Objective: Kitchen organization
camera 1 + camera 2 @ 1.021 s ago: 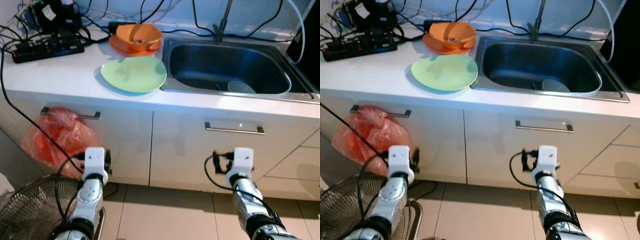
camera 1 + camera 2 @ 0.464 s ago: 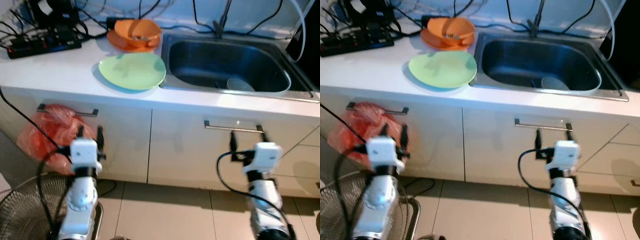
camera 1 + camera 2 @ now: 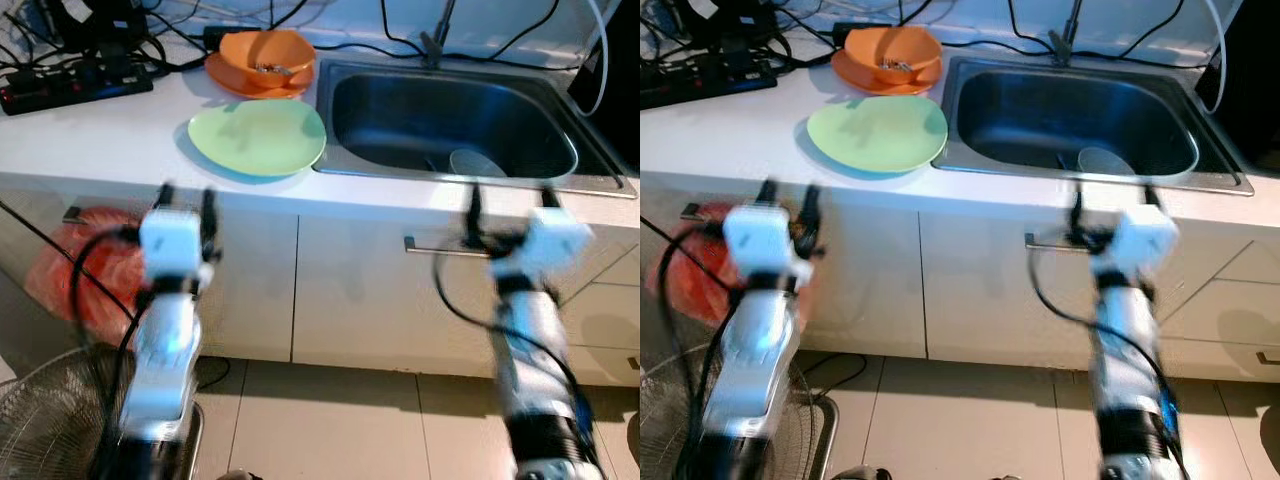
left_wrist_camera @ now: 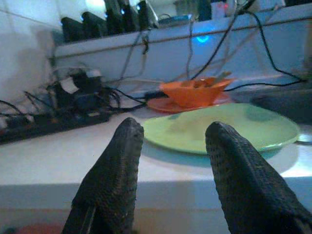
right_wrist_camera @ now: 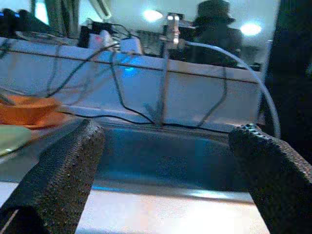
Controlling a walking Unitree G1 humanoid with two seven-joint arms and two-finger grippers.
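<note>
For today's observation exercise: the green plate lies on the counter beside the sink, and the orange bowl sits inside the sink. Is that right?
Not quite. The orange bowl sits on an orange plate on the counter, behind the green plate, not inside the sink. The left eye view shows it. The green plate does lie on the counter beside the sink.

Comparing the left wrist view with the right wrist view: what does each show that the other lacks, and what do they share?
Left wrist view alone: the black power strip with tangled cables, seen past the left gripper, jaws open. Right wrist view alone: the thin upright faucet, seen between the right gripper's wide-open jaws. Both: the round light-green plate lying flat on the white countertop, the stainless steel sink basin, the orange bowl on its orange plate and the cable-draped back wall.
</note>
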